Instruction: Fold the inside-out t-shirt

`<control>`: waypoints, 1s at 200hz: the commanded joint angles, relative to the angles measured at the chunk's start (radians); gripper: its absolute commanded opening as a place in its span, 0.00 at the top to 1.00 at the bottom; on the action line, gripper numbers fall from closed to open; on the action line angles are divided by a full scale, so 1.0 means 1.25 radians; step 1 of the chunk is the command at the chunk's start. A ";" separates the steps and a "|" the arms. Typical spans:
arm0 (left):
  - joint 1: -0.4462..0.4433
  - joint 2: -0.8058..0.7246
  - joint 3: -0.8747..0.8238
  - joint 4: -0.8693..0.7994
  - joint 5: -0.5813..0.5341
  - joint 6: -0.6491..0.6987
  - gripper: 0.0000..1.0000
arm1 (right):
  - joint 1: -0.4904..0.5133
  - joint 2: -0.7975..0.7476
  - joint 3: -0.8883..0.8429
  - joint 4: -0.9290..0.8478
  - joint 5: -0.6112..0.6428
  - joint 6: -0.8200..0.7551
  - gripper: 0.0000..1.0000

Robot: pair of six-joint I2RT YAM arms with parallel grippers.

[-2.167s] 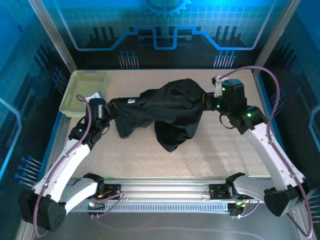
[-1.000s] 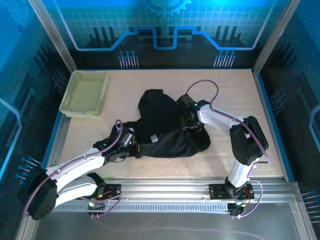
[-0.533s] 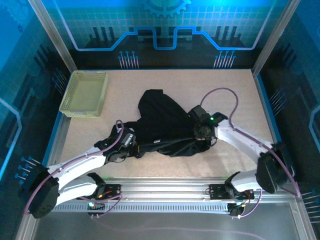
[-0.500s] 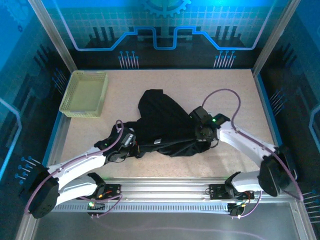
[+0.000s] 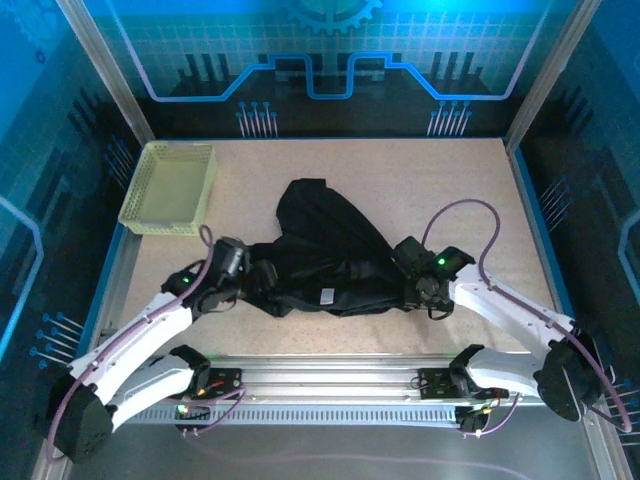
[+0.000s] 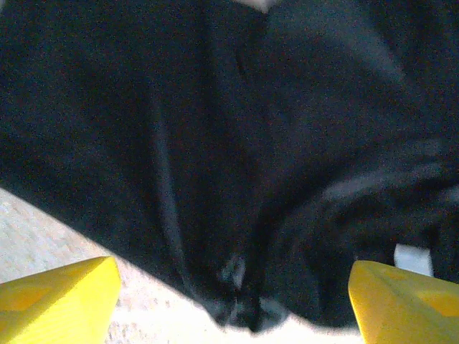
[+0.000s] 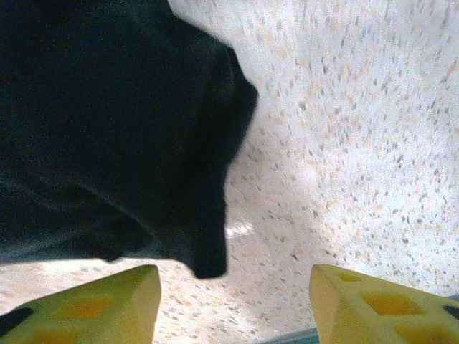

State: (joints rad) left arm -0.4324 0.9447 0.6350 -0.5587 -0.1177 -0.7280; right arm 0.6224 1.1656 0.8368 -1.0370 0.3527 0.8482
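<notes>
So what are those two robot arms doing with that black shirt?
Two robot arms are folding a black t-shirt, which lies bunched on the table. The left gripper is at its left end and the right gripper at its right end, both open, so neither is holding it. It isn't neatly folded yet.

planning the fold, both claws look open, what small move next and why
Probably close the left claw on the bunched edge of the black t-shirt below it: the shirt lies crumpled, both claws are open, and the right claw hangs over its right edge.
</notes>
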 commanded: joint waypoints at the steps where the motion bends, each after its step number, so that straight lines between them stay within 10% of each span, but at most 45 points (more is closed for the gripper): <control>1: 0.108 0.041 0.007 -0.014 0.043 -0.015 0.15 | 0.001 0.008 0.072 0.091 0.020 -0.125 0.31; 154: 0.172 0.345 0.060 0.193 0.100 -0.025 0.28 | -0.091 0.200 0.048 0.209 -0.032 -0.128 0.25; 200: 0.174 0.457 0.135 0.143 0.028 0.001 0.47 | -0.102 0.212 0.039 0.222 -0.050 -0.124 0.50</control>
State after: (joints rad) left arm -0.2241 1.4559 0.7692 -0.3401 -0.0288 -0.7567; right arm 0.5095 1.4368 0.9020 -0.7689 0.2951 0.6792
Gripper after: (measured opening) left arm 0.579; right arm 0.559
